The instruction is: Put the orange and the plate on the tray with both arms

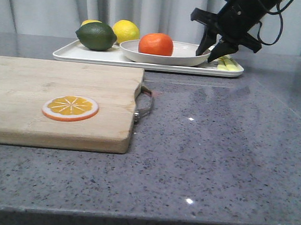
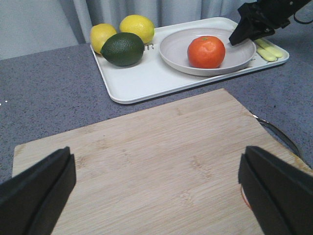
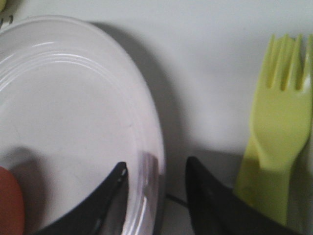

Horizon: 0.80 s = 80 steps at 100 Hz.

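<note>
The tray point(image 1: 144, 61) along the worktop's far edge is crowded: lime point(image 1: 96, 36) and lemons point(image 1: 125, 31) at its left end, plate point(image 1: 165, 53) with orange point(image 1: 156, 44) mid-tray, the right gripper point(image 1: 214, 51) straddling the plate's right rim, a yellow-green fork point(image 3: 275, 147) beside it. The cutting board point(image 1: 57, 102) fills the near left; the near right lies open.

The whole, bright orange point(image 1: 156, 43) sits inside the shallow off-white plate point(image 1: 183, 58), left of its centre. The plate rests flat on the rectangular white tray point(image 1: 92, 56), toward its right half.
</note>
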Each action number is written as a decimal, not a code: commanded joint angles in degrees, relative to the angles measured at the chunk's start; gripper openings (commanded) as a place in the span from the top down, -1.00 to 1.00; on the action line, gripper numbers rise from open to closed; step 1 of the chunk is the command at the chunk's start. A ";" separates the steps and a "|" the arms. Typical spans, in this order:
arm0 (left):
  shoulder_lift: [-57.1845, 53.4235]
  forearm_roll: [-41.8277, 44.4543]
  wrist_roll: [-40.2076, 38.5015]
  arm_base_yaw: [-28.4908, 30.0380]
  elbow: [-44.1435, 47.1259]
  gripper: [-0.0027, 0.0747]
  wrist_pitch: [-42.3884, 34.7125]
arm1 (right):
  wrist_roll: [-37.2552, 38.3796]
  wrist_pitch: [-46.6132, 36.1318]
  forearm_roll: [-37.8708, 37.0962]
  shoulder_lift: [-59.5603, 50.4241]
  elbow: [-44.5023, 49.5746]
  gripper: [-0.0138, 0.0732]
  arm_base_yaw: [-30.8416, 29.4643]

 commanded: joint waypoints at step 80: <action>0.01 -0.88 -0.49 0.13 -1.49 -0.72 -3.64 | -12.59 -0.05 0.95 -29.53 -1.70 -0.46 -1.43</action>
